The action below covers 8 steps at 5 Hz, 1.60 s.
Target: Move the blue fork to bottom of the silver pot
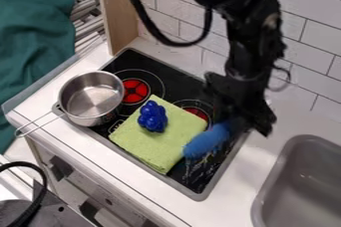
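The black gripper [238, 114] hangs over the right side of the stove, shut on one end of a blue fork [208, 140]. The fork's wide blue end points down and left, beside the green cloth's right edge; its tines cannot be made out. At the stove's left edge stands the silver pot [91, 96], open at the top, with its wire handle reaching out to the lower left. Between pot and gripper lies the folded cloth.
A dark blue bumpy toy [152, 117] sits on the green cloth [154, 141], which covers part of the black stove top [185, 178]. The grey sink [303, 181] is at the lower right. A tiled wall [306, 32] stands behind, and a wooden panel [120, 9] rises at the upper left.
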Motion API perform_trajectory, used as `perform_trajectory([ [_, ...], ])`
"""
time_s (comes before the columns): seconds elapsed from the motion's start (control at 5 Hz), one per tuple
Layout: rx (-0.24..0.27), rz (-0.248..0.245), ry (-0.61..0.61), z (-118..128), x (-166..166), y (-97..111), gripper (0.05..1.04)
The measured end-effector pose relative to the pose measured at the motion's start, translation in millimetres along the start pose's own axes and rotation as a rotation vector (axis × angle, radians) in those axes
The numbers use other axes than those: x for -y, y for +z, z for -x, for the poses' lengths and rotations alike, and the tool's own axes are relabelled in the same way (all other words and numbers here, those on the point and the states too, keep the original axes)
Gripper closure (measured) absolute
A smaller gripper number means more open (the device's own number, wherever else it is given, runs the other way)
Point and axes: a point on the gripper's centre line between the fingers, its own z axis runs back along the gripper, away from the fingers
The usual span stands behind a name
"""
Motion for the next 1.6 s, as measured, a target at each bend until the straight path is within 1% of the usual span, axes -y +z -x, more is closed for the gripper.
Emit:
perform_trajectory([
  [0.2,0.007,0.015,0.07,-16,-40,0,0.805],
  [0.4,0.027,0.011,0.13,-37,-85,9,0.806],
  [0.6,0.027,0.01,0.171,-45,-128,10,0.808],
  [0.8,0.014,0.001,0.199,-50,-161,7,0.81],
  [1.0,-0.016,0.015,0.215,-48,-174,-9,0.811],
  [1.2,-0.06,0.049,0.231,-43,-176,-30,0.811],
  [1.4,-0.094,0.091,0.236,-37,-170,-51,0.815],
  [1.6,-0.107,0.115,0.242,-38,-169,-65,0.817],
])
